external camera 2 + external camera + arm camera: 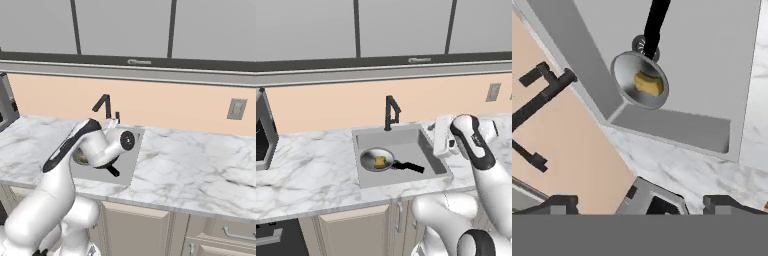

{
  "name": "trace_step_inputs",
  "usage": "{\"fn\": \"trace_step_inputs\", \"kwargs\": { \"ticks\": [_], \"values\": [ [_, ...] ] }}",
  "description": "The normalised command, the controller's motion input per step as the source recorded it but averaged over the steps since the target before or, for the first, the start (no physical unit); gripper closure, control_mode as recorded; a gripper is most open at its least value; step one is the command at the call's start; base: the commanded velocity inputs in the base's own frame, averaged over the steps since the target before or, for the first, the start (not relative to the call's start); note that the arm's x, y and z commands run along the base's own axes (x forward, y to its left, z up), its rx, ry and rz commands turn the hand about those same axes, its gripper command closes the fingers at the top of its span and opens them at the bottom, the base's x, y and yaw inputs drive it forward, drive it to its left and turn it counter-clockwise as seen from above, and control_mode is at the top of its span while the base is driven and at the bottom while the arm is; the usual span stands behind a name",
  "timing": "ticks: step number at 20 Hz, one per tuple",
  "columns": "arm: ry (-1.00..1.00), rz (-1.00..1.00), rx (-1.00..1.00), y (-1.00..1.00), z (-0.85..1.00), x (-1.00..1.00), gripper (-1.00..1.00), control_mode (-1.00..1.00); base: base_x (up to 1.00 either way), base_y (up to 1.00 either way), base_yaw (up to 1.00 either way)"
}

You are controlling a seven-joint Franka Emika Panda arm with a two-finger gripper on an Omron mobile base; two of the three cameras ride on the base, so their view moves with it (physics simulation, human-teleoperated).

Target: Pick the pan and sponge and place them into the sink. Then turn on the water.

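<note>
So, pan (377,160) sitting flat on the floor of the sink (406,137), toward the left half of the basin, black handle pointing right. Sponge (380,161) lying inside the pan, right on its dish. Black faucet (391,112) upright at the back rim, no stream visible from the spout.

Left base view gives the clean look at all that: whole basin, pan, sponge, faucet, plus the arm's white wrist hanging over the marble counter (306,170) just right of the sink. Right base view mostly blocked by the arm itself: just a sliver of pan rim (81,159) and the tip of the handle peeking out below the wrist, faucet top (103,105) poking up behind it, sponge hard to make out there.

Hand view looks down into the basin at a tilt: pan (639,82) with sponge (648,83) in it, handle running up over the drain (641,44) and partly covering it, faucet (542,95) off to the left against the peach wall. Gripper (641,204) spread wide with nothing between the tips, only the two dark tips showing at the bottom edge, rest cut off.
</note>
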Motion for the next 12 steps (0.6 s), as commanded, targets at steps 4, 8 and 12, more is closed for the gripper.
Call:
{"fn": "trace_step_inputs", "kwargs": {
  "ticks": [4,8,12],
  "values": [
    [0.18,-0.12,0.24,-0.33,0.04,1.0,-1.0,-1.0,0.0,0.0,0.0],
    [0.19,-0.02,0.27,-0.17,0.0,1.0,-1.0,-1.0,0.0,0.0,0.0],
    [0.1,0.0,0.26,-0.01,0.01,0.92,-1.0,-1.0,0.0,0.0,0.0]
  ]
}}
